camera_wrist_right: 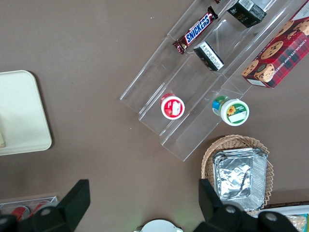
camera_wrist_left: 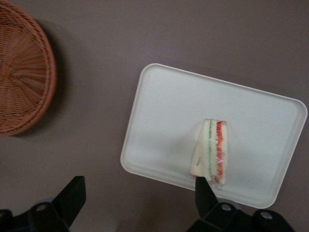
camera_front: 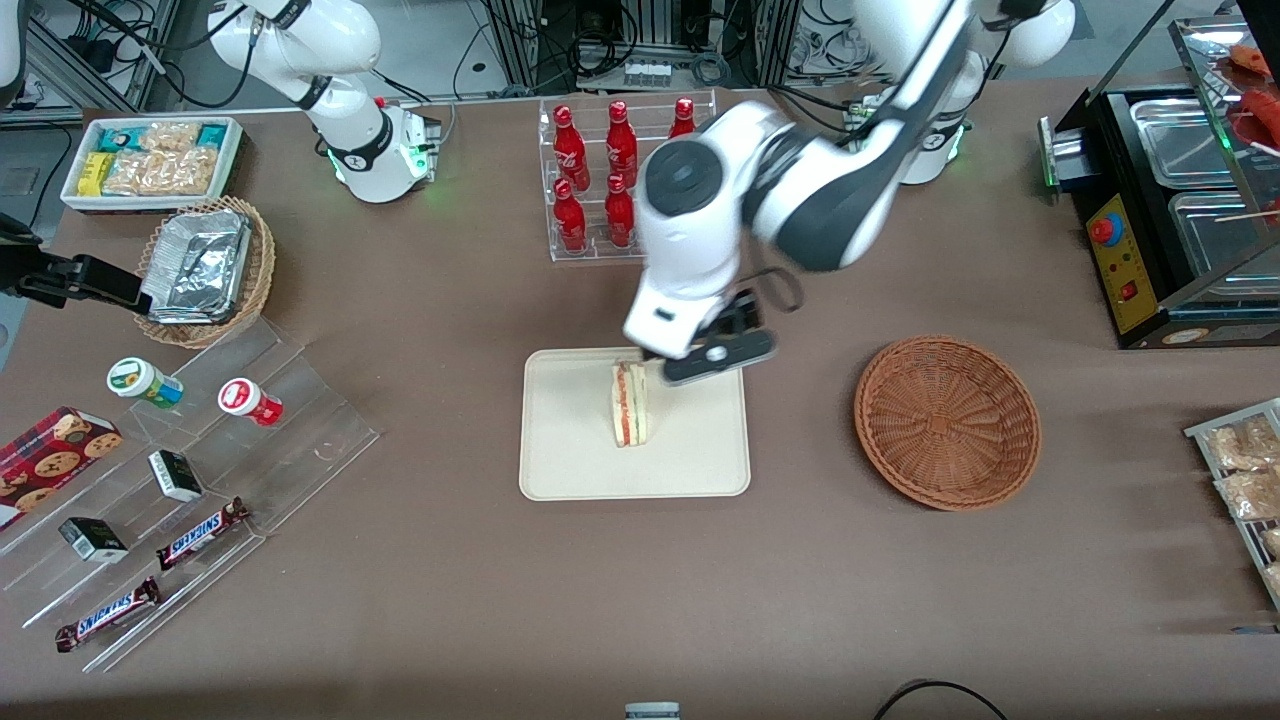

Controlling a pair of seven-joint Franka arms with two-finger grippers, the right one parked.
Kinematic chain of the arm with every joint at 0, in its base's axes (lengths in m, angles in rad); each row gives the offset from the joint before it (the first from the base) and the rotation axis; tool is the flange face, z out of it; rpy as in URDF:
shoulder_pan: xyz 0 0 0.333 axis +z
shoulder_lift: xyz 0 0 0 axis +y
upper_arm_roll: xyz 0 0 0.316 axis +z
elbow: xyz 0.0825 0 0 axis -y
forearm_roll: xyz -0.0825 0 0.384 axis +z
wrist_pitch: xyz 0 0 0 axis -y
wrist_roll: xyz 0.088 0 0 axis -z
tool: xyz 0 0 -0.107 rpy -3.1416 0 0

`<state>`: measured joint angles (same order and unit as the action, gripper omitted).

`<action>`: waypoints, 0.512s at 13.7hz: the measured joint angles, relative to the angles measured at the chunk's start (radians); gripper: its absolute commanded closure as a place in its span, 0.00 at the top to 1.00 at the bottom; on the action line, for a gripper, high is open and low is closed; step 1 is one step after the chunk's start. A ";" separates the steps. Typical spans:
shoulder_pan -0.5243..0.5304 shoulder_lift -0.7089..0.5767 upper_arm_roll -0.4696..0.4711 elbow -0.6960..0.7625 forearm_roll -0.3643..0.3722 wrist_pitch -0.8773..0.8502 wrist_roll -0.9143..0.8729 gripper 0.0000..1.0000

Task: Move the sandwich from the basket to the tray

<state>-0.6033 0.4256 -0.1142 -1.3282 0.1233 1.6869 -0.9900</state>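
1. Tool [camera_front: 655, 365] hangs well above the tray's [camera_front: 570, 440] rim, at the edge farther from the front cam; fingers [camera_wrist_left: 205, 193] spread wide apart, gripping nothing.
2. Sandwich [camera_front: 631, 404] lies on the tray, about mid-tray, filling edge up. Wrist cam: one fingertip appears at the sandwich's end but is well above it, not touching; the other finger is off the tray, over bare worktop [camera_front: 640, 600].
3. Key relation: in the front view the sandwich sits at approx 7 o'clock from the tool, just beside it, nearer the cam. Its long axis runs 12–6 in that view.
4. Basket [camera_front: 947, 421] is well apart from the tray, toward the working arm's end, w/ nothing in it.
5. Judgement: placing looks done; the tool is already well clear above the sandwich.
6. Counts: 1 sandwich, 1 tray, 1 reddish-brown basket, 1 tool at work. Also 5 visible red bottles [camera_front: 596, 175] in a clear rack, farther from the cam than the tray.
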 measured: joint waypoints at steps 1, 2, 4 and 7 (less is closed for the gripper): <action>0.029 -0.037 0.001 -0.009 -0.003 -0.052 0.050 1.00; 0.064 -0.072 0.002 -0.020 -0.011 -0.097 0.112 1.00; 0.157 -0.145 0.005 -0.053 -0.034 -0.165 0.274 1.00; 0.343 -0.253 0.011 -0.114 -0.069 -0.227 0.542 1.00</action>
<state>-0.2601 0.1729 -0.1036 -1.4420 0.0543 1.4604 -0.4479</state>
